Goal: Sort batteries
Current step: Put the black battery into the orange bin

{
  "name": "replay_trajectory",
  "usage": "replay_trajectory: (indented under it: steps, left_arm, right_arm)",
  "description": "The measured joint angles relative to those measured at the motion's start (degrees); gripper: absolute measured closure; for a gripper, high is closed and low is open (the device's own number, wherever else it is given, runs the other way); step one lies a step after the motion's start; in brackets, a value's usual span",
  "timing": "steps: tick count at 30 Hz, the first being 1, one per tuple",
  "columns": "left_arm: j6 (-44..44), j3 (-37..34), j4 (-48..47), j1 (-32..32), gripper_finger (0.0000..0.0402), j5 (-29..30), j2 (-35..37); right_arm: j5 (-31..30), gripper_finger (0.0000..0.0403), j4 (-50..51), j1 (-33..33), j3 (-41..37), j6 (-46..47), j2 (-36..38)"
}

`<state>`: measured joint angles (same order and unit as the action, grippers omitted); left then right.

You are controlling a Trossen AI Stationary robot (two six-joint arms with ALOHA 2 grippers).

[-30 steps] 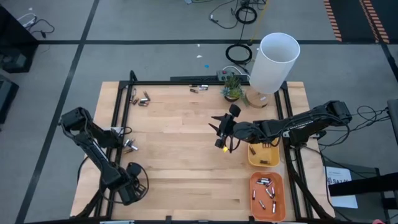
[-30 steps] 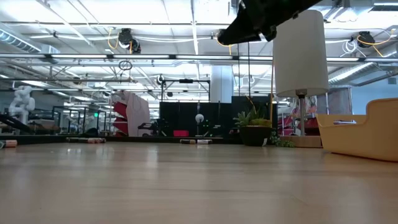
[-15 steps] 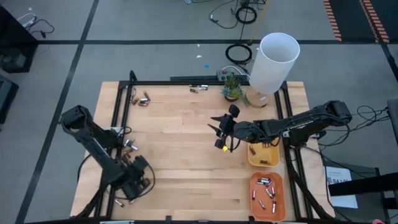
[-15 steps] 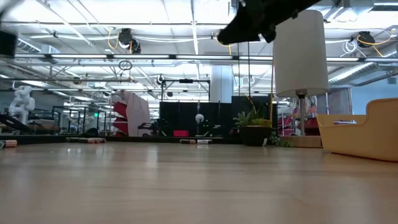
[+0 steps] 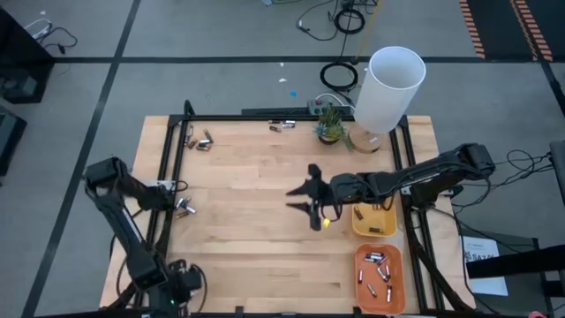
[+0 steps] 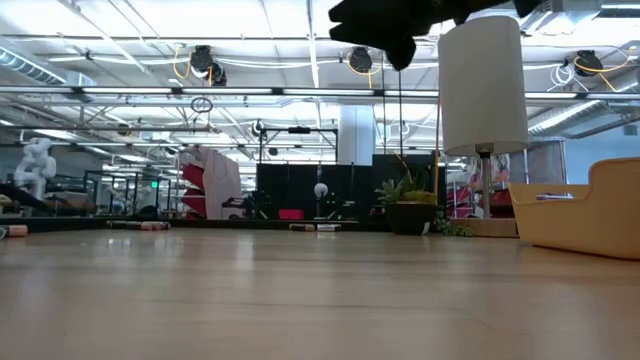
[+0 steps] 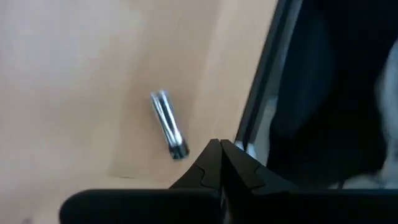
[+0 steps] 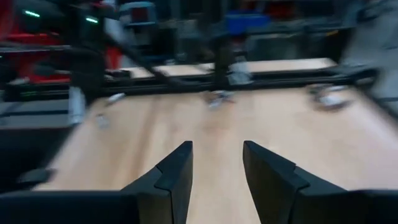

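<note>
Silver cell, lying flat on the wood at the near left corner of the tabletop, just beside the black frame rail. Left jaws are closed tip to tip with nothing between them. The cell sits just ahead of the tips and to one side, apart from them, lengthwise roughly in line with the approach.

Risk 1: jaws closed on air. To take this cell they must open, shift over it and come down. A closed tip brushing it first would likely roll it.
Risk 2: the cell is round and close to the rail, so a nudge could send it against or under the frame, where the fingers may not fit.

Near right: orange tray already holds several cells. Yellow tray sits just beyond it.

Mid tabletop: right arm reaches in from the right, and the low view shows it well above the wood. Right jaws stand partly open and empty, with clear wood showing through the gap. No cell lies under or between them.

Farther: small cluster of cells at the left rail, another near the far left corner, a few along the far edge by the plant and white lamp.

Risk 3: those far cells all lie near rails or the edge, well apart from the right jaws. A long reach and a slightly off descent could push one off the wood. My reading is that sorting is partly done, with all loose cells on the left and far sides.
</note>
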<state>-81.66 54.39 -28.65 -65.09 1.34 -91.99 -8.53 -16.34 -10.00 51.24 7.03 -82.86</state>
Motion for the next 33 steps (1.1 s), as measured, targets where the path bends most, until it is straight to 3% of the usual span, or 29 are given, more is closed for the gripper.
replay_trajectory:
  steps: [5,11,17,20,24,27,33]
  left_arm:
    - [7.6,0.0,10.2,1.0,0.0396,-4.3,-6.6]
    - [10.5,0.1,10.8,1.4,0.0396,-5.4,-9.2]
    - [9.0,0.3,-0.5,2.8,0.0396,-4.5,-8.3]
    - [11.1,0.5,-9.0,3.2,0.0396,3.5,-5.1]
    - [4.5,4.1,-28.0,3.1,0.0396,10.7,1.8]
    - [3.4,6.1,-32.5,3.1,0.0396,10.2,6.7]
    - [1.1,6.4,-26.0,3.1,0.0396,1.9,11.8]
  right_arm:
    - [1.2,0.0271,-7.4,-1.2,0.0,1.7,-3.3]
    - [1.0,0.0271,-7.8,-3.0,0.0,3.1,-3.2]
    - [1.0,0.0271,-8.4,-5.2,0.0,3.8,-3.0]
    - [1.0,0.0271,-8.3,-6.0,0.0,4.2,-3.0]
    - [1.0,0.0271,-7.6,-7.0,0.0,4.3,-3.0]
    - [0.9,0.0271,-6.5,-7.6,0.0,4.3,-3.0]
    - [0.9,0.0271,-2.9,-8.4,0.0,4.3,-3.0]
